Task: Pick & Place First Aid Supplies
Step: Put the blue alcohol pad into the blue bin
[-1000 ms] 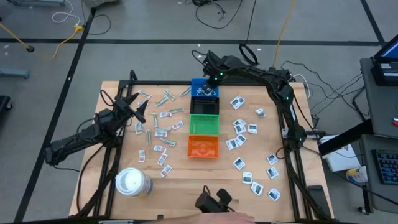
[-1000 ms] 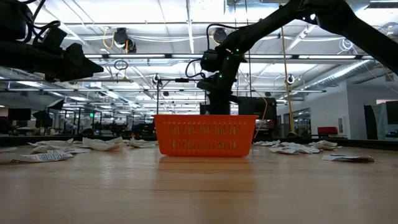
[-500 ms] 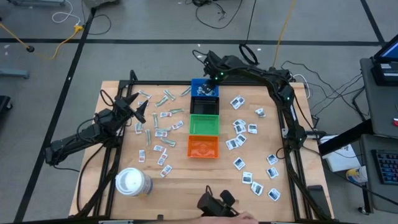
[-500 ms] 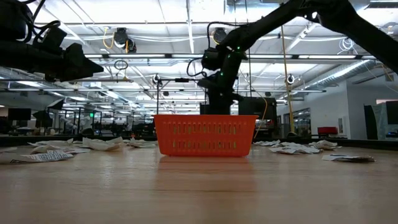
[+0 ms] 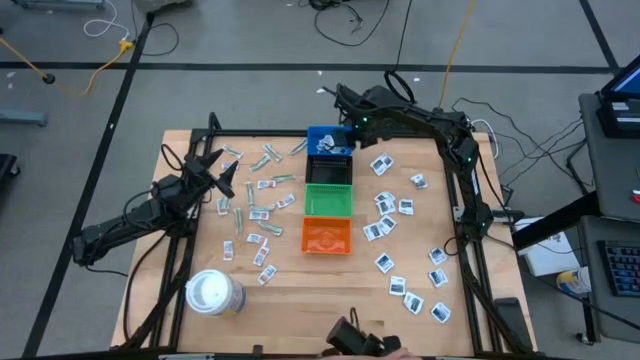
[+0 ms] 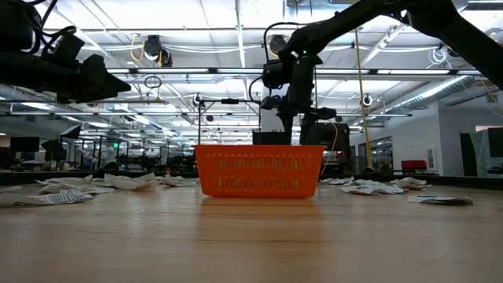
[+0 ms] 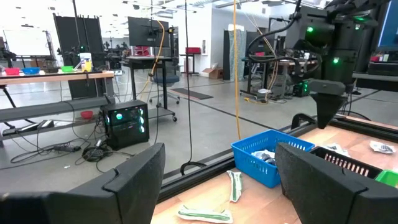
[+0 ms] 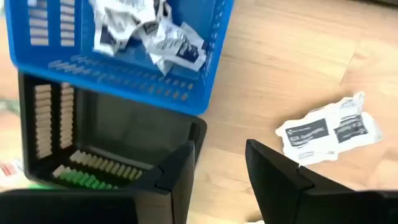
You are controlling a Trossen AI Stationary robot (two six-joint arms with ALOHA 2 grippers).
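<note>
Hovering at the far middle of the surface (image 5: pixel 300 295), beside the blue bin (image 5: pixel 328 141), the right gripper (image 8: pixel 217 163) had its jaws a little apart with nothing between them, so the step in hand looked like the moment just after a drop, judged from the crumpled white packets (image 8: pixel 146 32) with dark-blue print lying in the blue bin. Nearer along the row stood a black bin (image 5: pixel 328 168), a green bin (image 5: pixel 328 201) and an orange bin (image 5: pixel 327 236). The left gripper (image 7: pixel 217 180) waited above the left side, its jaws wide apart and empty, looking across toward the bins. Most supplies lay loose on the surface: square white packets (image 5: pixel 385 229) with dark print scattered to the right of the bins, small white strips (image 5: pixel 259 214) with reddish marks and slim pale green wrappers (image 5: pixel 266 158) spread to the left. One square packet (image 8: pixel 326 130) lay flat just beside the blue bin, close to the right gripper. They all looked thin, flat and light, some creased. The next move probably called for the right gripper to swing over one of the right-hand squares, lower until the jaws straddled an edge, and pinch carefully, since such flat packets give little to catch.
</note>
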